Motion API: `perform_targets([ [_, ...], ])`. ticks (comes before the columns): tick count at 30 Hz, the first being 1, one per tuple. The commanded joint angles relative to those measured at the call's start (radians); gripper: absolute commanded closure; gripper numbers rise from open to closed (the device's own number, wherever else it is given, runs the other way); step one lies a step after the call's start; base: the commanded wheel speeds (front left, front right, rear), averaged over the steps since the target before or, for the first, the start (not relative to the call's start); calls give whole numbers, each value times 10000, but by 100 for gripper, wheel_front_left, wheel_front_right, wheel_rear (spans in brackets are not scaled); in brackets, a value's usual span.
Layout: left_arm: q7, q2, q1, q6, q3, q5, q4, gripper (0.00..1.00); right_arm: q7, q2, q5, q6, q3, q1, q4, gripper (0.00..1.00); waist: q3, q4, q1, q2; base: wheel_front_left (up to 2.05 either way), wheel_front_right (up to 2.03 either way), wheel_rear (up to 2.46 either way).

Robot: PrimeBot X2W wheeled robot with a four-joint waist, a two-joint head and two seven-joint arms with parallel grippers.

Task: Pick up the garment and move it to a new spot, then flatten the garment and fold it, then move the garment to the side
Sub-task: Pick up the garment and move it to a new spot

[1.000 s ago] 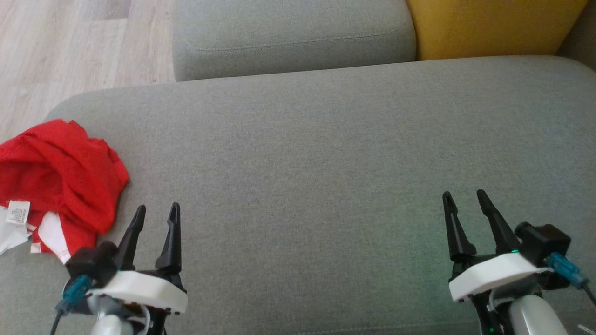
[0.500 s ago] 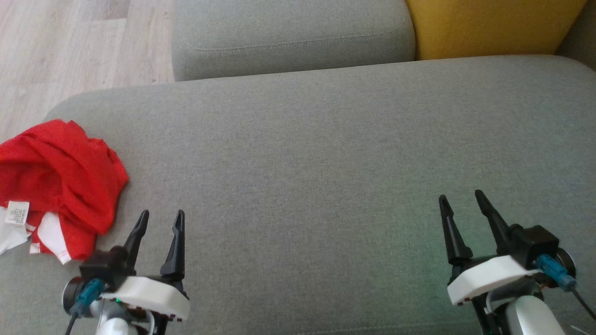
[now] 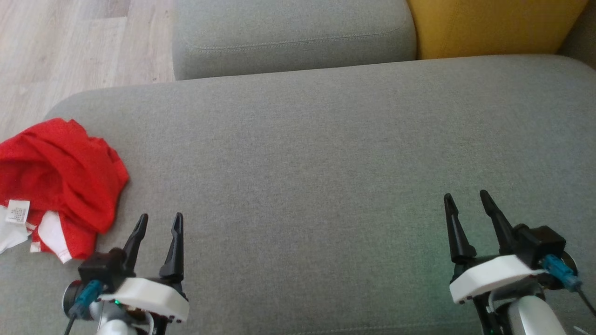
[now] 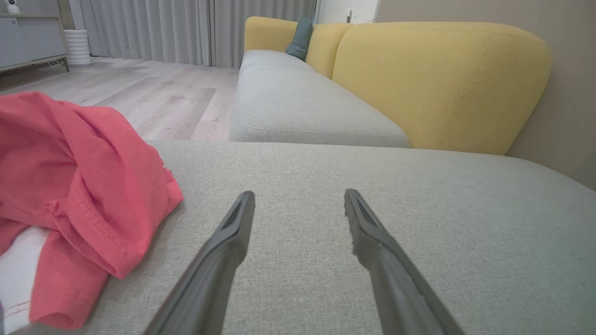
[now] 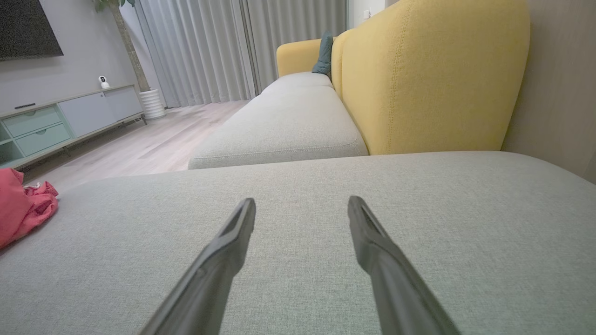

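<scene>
Plainly, the broad grey sofa seat (image 3: 302,163) is the working surface: most of it lies bare, which I judge leaves room both for a new spot and for spreading cloth flat. Behind it sit a second grey cushion (image 3: 293,37) and a yellow backrest (image 3: 489,23), with wooden floor (image 3: 70,42) beyond the far left corner. The garment (image 3: 60,172), red with white trim, lies crumpled in a heap at the seat's left edge, neither flattened nor folded, so the task looks to be at its start. The left end effector (image 3: 159,217) hovers low over the seat just beside the heap's near right side, apart from it, fingers spread wide and holding nothing, likely posed to reach in for the first pick. The right end effector (image 3: 465,195) sits well apart from the cloth over the seat's right side, equally spread and empty, probably waiting to help with flattening. A small white label (image 3: 17,211) shows on the heap's left, so the fabric seems bunched inside out.
</scene>
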Motion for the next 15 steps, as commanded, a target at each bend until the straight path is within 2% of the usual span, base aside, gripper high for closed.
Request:
perform_targets([
  [1,-124,65,-356,-56,360,-56,-291,0,-145,5,53,-7,185,-302,-300,0,2,4,0,0,0,0,0],
  [10,-124,56,-449,-25,408,90,-276,0,-138,36,77,-7,172,-295,-311,0,34,127,0,0,0,0,0],
  [15,-124,84,-538,12,448,219,-277,0,-97,29,4,-7,239,-295,-406,0,53,427,0,0,0,0,0],
])
